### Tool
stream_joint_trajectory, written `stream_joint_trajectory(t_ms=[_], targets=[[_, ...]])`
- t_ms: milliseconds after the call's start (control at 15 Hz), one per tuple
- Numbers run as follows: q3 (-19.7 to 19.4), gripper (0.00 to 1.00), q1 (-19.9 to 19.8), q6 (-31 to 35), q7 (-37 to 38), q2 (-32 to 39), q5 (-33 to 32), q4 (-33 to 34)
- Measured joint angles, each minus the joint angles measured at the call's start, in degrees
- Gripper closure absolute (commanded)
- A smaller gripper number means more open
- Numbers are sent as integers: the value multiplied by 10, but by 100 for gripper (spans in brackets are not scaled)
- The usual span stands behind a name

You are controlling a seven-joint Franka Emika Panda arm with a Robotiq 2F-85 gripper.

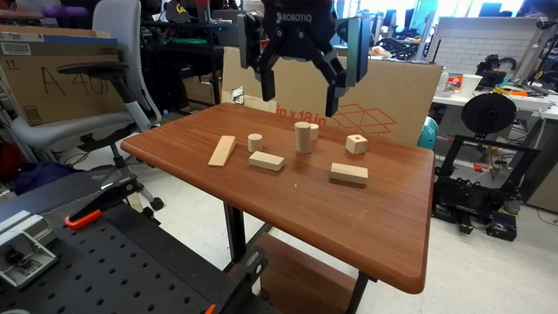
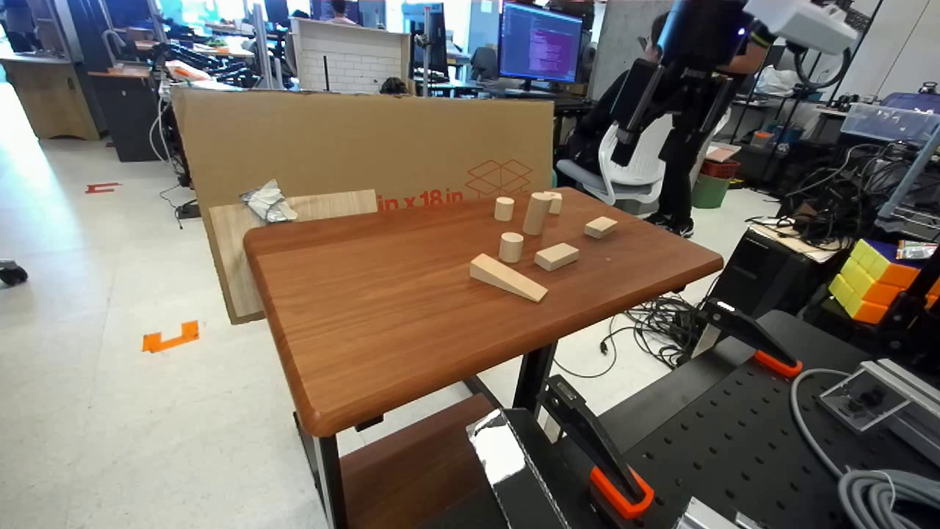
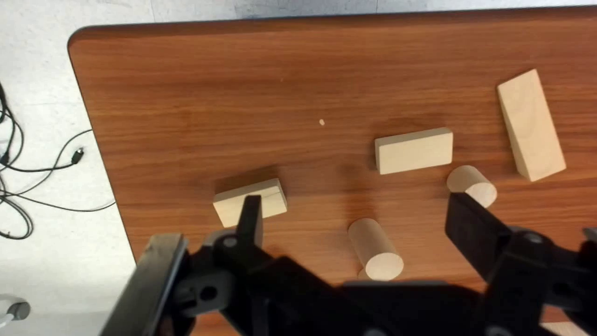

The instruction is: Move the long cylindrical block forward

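Observation:
The long cylindrical block is a light-tan wooden cylinder standing upright on the brown table. It also stands there in an exterior view and in the wrist view, where it lies between the finger lines, below the fingertips. My gripper is open and empty, well above the table. It shows open in the wrist view and high above the table's far right part in an exterior view. Nothing touches the gripper. In the wrist view the palm covers the table area just behind the long block.
A short cylinder stands close behind the long block. Another short cylinder, a wedge, two flat blocks and a cube with a hole are around it. A cardboard sheet stands behind the table.

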Motion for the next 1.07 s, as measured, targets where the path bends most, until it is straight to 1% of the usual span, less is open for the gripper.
stream_joint_trajectory(t_ms=[267, 533, 667, 1067], targets=[[16, 0, -4, -31, 33, 73, 0, 73], [28, 0, -6, -66, 58, 124, 0, 128], [31, 0, -6, -77, 68, 143, -2, 148], [37, 0, -6, -80, 92, 188, -12, 189]])
